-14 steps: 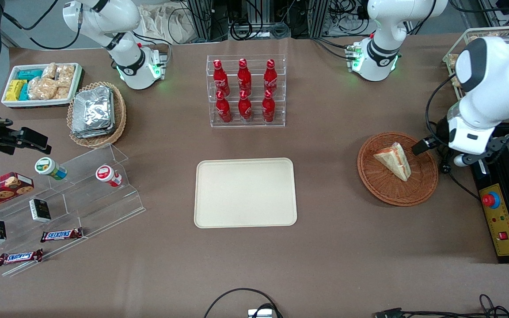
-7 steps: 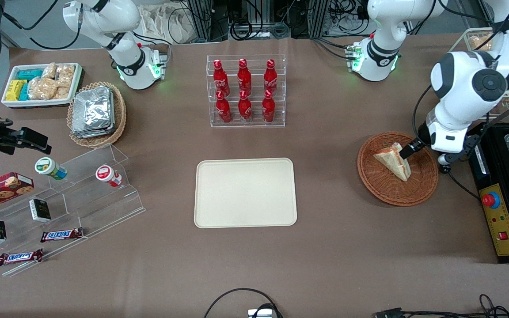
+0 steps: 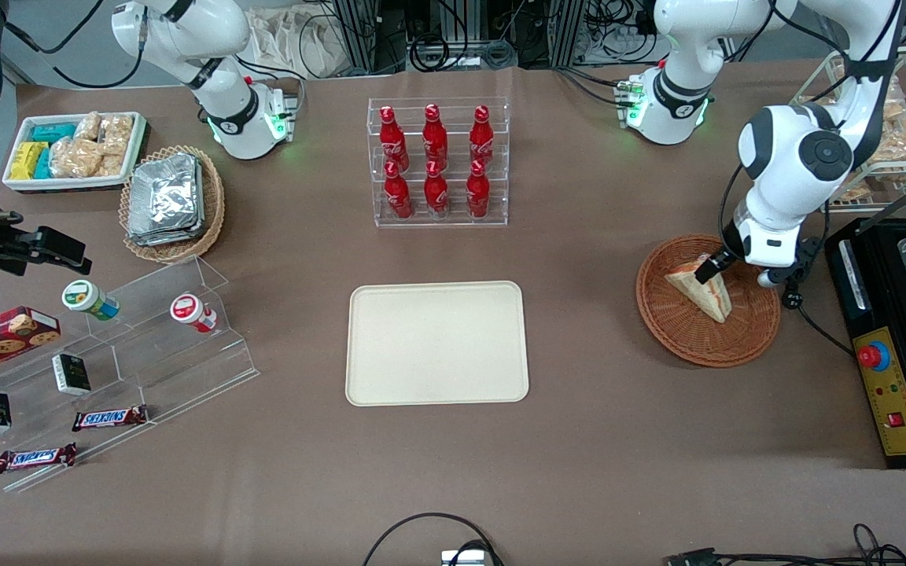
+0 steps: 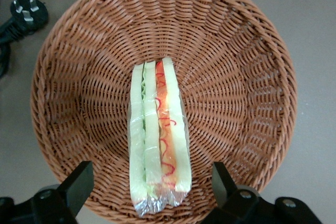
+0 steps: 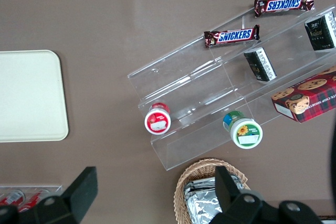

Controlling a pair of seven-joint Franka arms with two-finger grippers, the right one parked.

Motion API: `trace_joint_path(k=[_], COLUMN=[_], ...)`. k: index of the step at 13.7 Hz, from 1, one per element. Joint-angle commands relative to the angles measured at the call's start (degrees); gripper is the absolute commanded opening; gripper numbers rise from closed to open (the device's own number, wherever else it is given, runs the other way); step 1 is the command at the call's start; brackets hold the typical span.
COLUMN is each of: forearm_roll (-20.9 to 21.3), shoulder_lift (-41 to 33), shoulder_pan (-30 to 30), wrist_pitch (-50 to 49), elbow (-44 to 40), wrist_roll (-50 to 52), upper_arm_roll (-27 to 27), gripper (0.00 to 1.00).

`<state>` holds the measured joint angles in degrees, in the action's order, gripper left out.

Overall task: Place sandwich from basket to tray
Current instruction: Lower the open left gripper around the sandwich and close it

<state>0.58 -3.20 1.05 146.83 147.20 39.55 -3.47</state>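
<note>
Claw [image 4: 152,184] wide open, astride sandwich [image 4: 157,135], untouching.

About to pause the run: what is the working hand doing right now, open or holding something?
Left hand: open, holding nothing, over the basket with one finger on each side of the sandwich.

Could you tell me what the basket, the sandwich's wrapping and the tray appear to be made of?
The basket looks like reddish-brown woven wicker, its strands showing. The sandwich seems wrapped in clear glossy film, probably plastic, crinkled at one end. The tray looks like matte cream plastic or fibre; I cannot say which. The gripper hovers open above the sandwich.
</note>
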Motion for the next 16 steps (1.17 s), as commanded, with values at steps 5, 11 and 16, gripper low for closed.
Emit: trace_joint_path(k=[5, 11, 16], forearm_roll=[0.6, 0.6, 0.7], shoulder_lift=[5.0, 6.7, 5.1], shoulder_pan=[0.0, -0.1, -0.3], wrist_pitch=[9.2, 11.6, 10.7], elbow=[2.5, 3.0, 2.4], wrist_roll=[3.1, 3.4, 2.8], upper_arm_roll=[-0.1, -0.1, -0.2], gripper=[1.0, 0.57, 0.32])
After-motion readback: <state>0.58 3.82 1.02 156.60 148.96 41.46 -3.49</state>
